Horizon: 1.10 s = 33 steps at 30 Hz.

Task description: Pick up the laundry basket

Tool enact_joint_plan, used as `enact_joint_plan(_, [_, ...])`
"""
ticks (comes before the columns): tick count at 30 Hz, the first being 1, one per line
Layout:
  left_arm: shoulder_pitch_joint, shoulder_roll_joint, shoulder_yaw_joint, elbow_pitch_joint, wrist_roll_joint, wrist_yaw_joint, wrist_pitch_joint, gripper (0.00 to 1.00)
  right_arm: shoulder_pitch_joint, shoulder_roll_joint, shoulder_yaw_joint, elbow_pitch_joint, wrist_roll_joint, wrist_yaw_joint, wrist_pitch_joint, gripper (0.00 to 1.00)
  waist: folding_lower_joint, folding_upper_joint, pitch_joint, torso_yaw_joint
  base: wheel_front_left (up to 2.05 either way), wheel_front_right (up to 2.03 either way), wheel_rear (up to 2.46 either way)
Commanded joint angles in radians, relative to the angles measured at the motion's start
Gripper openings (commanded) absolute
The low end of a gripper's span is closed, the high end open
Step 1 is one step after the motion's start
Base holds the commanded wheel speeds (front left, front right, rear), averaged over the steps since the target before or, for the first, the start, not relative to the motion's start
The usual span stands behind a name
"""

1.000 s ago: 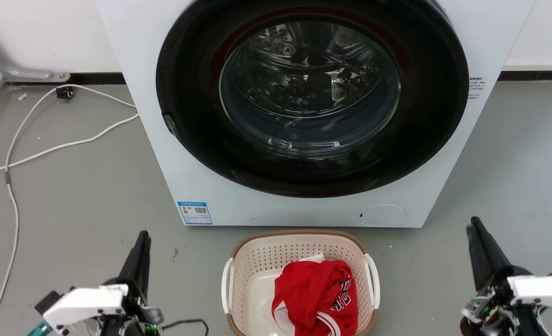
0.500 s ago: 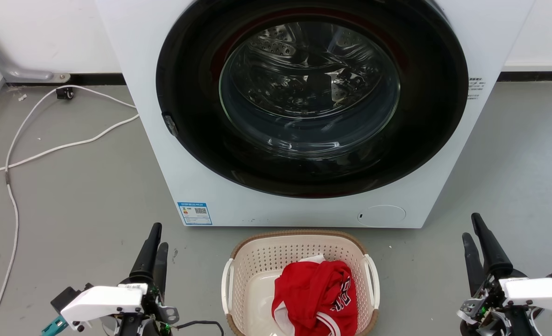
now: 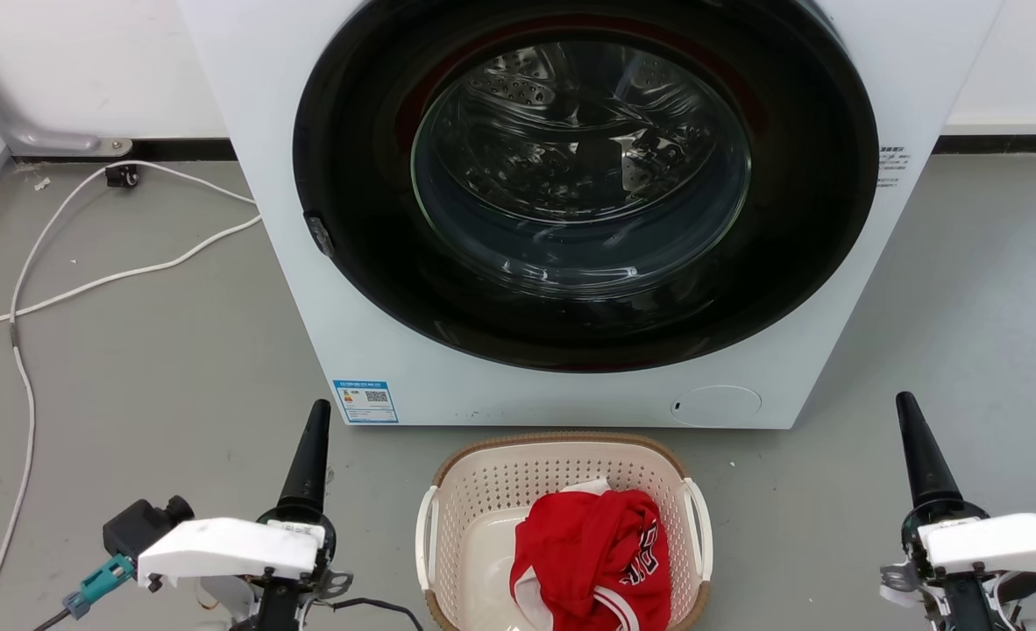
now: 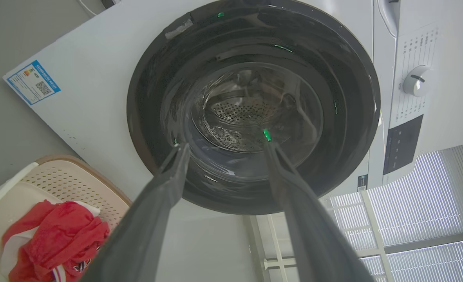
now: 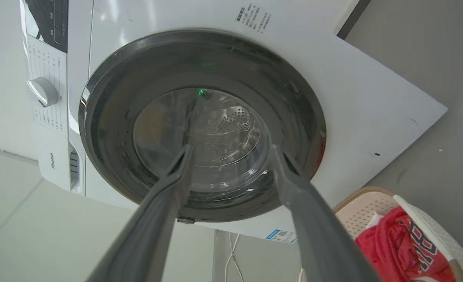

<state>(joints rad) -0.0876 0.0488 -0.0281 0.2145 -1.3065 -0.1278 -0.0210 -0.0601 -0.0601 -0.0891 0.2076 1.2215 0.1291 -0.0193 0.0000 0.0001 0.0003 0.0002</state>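
Laundry basket (image 3: pixel 483 491) sits on the floor (image 3: pixel 159 368) just in front of the washer (image 3: pixel 308 289), bottom centre of the head view, between the two claws. Left claw (image 3: pixel 316 416) is off the basket's left side and right claw (image 3: pixel 908 412) off its right side, both pointing at the washer, neither touching the basket. In the wrist views both claws are spread wide with nothing between the fingers (in the head view each reads edge-on as a single dark spike).

Key relation: the basket lies inward of each claw, with the left loop handle (image 3: pixel 426 535) facing the left claw and the right loop handle (image 3: pixel 700 526) facing the right. The left claw is clearly nearer its handle; the right is well apart from its own. My judgement is that each arm needs to swing inward and drop to its handle.

The long axis looks to run left to right along the washer's front, but I can't confirm it because the near end is cut off by the frame's bottom edge. A red garment (image 3: pixel 592 552) is bunched in the right half and hides the basket floor there. Handle undersides are not visible.
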Motion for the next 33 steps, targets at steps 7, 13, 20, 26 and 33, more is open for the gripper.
enact_joint_plan(7, [-0.021, 0.004, -0.024, -0.036, 0.205, 0.004, -0.033, 1.00, 0.002, 0.004, -0.001, -0.038, -0.225, 0.002, -0.035, 1.00, 0.0000, -0.0001, -0.002, 0.000, 0.00, 0.00, 0.00])
enact_joint_plan(13, [-0.020, 0.003, -0.051, -0.030, 0.344, 0.028, -0.055, 1.00, 0.007, 0.005, 0.011, -0.041, -0.360, 0.002, -0.056, 1.00, 0.0000, -0.0001, -0.002, 0.002, 0.00, 0.00, 0.00])
enact_joint_plan(20, [-0.022, 0.003, -0.080, -0.023, 0.497, 0.051, -0.076, 1.00, 0.014, 0.005, 0.020, -0.044, -0.513, 0.002, -0.071, 1.00, 0.0000, -0.0001, -0.002, 0.003, 0.00, 0.00, 0.00])
enact_joint_plan(26, [-0.022, 0.003, -0.099, -0.020, 0.598, 0.067, -0.095, 1.00, 0.020, 0.005, 0.027, -0.050, -0.615, 0.002, -0.078, 1.00, 0.0000, -0.0001, -0.001, 0.004, 0.00, 0.00, 0.00])
enact_joint_plan(33, [-0.021, 0.003, -0.115, -0.017, 0.678, 0.081, -0.112, 1.00, 0.029, 0.005, 0.035, -0.057, -0.699, 0.002, -0.085, 1.00, 0.0000, -0.0001, -0.001, 0.005, 0.00, 0.00, 0.00])
